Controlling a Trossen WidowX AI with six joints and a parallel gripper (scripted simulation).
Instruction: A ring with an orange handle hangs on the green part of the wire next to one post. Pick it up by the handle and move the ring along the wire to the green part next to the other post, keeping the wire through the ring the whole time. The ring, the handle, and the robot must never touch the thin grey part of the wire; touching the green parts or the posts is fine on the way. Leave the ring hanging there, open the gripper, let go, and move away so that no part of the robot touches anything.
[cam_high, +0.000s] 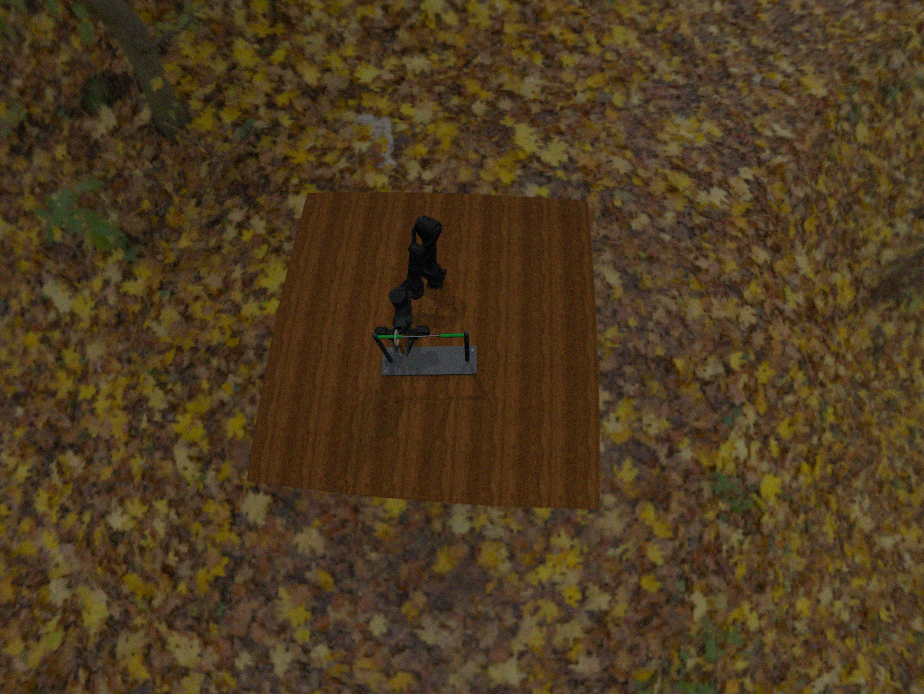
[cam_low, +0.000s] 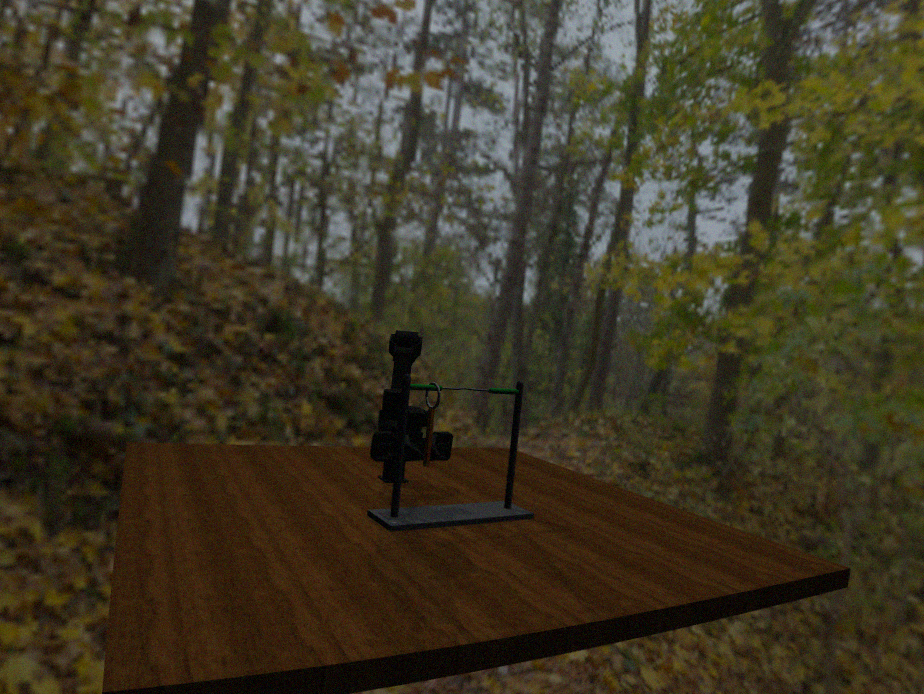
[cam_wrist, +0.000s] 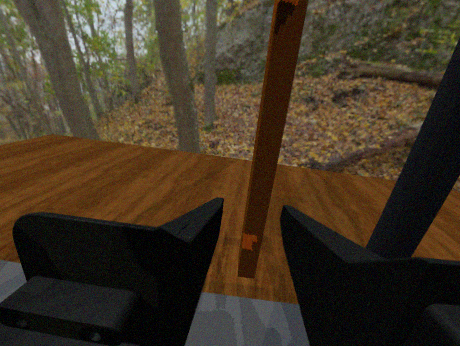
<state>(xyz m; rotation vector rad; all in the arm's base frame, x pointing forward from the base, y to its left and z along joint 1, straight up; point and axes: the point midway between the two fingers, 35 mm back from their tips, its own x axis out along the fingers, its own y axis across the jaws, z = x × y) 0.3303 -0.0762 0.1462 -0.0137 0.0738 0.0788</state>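
The ring (cam_high: 395, 339) (cam_low: 426, 396) hangs around the left green part (cam_high: 384, 336) (cam_low: 418, 386) of the wire in the top and exterior views, near the left post (cam_high: 383, 348) (cam_low: 396, 489). Its orange handle (cam_low: 428, 440) (cam_wrist: 267, 130) hangs down. My gripper (cam_wrist: 252, 209) is partly open in the wrist view. The lower handle shows between the two fingertips, with a gap on each side. How deep the handle stands between the fingers is hard to tell. The right green part (cam_high: 452, 335) (cam_low: 503, 391) meets the right post (cam_high: 466, 347) (cam_low: 513, 448).
The thin grey wire (cam_high: 428, 336) (cam_low: 466, 389) runs between the green parts, above the gripper's level. The left post also rises in the wrist view (cam_wrist: 420, 165), just right of the right finger. The grey base plate (cam_high: 448, 363) (cam_low: 463, 513) (cam_wrist: 240, 320) lies below on the wooden table (cam_high: 522, 433) (cam_low: 298, 597).
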